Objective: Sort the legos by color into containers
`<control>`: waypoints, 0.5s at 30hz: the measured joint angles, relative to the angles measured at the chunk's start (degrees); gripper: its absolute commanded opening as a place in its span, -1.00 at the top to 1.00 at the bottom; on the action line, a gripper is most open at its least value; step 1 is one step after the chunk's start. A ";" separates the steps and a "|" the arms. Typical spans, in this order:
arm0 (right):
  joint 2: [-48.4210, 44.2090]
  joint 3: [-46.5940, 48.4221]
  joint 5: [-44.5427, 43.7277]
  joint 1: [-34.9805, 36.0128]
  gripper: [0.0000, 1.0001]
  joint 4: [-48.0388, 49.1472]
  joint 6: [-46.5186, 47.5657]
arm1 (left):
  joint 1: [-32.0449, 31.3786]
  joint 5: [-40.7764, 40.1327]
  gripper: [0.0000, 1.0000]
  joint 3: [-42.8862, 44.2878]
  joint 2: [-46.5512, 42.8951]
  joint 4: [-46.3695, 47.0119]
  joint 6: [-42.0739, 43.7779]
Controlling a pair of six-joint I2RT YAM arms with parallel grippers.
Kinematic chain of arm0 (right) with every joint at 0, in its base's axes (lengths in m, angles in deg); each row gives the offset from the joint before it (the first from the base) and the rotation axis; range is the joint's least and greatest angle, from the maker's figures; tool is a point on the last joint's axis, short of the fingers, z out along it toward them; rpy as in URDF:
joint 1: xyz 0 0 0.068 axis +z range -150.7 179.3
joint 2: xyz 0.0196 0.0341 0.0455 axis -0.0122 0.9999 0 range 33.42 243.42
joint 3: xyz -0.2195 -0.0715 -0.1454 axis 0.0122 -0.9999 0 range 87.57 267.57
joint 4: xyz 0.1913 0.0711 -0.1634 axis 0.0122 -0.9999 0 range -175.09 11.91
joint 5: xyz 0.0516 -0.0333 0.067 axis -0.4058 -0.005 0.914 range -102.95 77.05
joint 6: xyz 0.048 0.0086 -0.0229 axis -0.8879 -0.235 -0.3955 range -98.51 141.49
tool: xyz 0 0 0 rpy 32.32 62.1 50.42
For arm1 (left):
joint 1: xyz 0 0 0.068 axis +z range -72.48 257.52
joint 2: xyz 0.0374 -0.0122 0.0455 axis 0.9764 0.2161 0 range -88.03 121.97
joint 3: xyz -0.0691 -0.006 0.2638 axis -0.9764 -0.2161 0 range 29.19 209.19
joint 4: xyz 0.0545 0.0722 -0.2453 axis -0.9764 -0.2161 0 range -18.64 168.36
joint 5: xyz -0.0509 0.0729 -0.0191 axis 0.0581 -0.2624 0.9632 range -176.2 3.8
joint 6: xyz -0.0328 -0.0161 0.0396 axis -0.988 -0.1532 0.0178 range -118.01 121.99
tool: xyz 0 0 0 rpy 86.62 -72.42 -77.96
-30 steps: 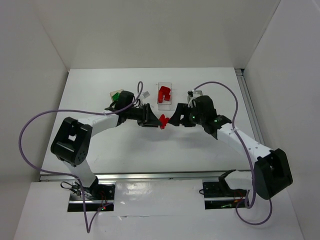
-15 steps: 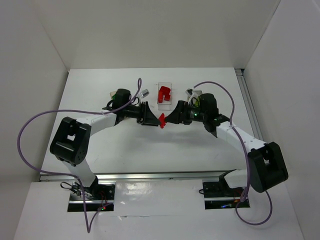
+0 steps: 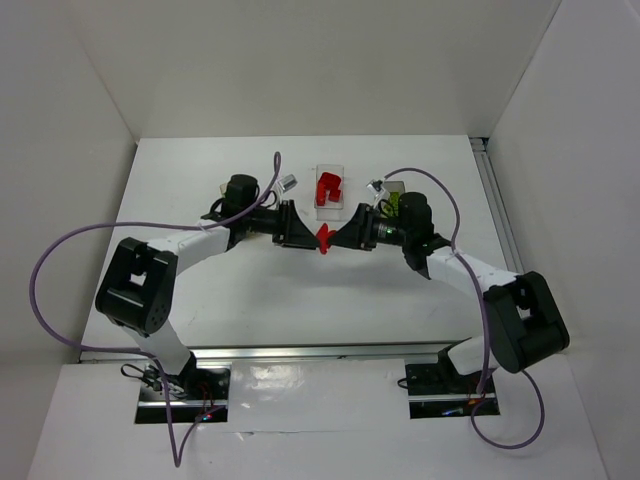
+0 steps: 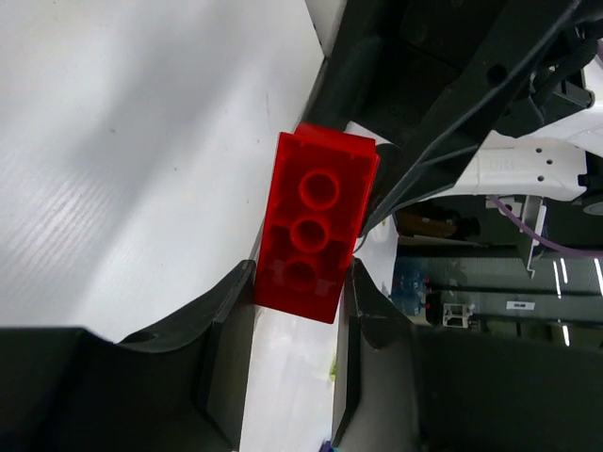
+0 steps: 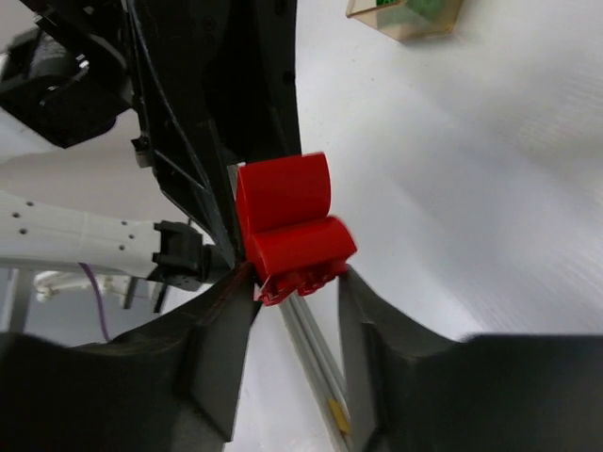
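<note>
A red lego [image 3: 322, 238] hangs above the table's middle, held by my left gripper. My left gripper [image 3: 303, 235] is shut on its brick part, whose hollow underside shows in the left wrist view [image 4: 316, 226] between the fingers of the left gripper [image 4: 301, 282]. My right gripper [image 3: 340, 235] is closing on its rounded red part [image 5: 287, 226], seen between the fingers of the right gripper [image 5: 297, 282]. A clear container [image 3: 341, 170] behind them holds red legos [image 3: 327, 187]. An orange-tan container [image 5: 377, 21] holds a green lego [image 5: 429, 8].
A third bin [image 3: 385, 186] with a yellow-green bit [image 3: 392, 200] peeks out behind the right wrist. The left wrist hides the orange-tan bin in the top view. Purple cables loop over both arms. White walls enclose the table.
Both wrists have risen a little and levelled out, fingers facing each other. The red lego has stayed between them. The left wrist now covers the green lego's bin.
</note>
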 measured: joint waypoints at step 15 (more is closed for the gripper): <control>0.96 -1.57 3.10 -0.74 -0.18 8.94 -3.98 | 0.48 3.91 1.00 0.26 -0.04 0.61 0.24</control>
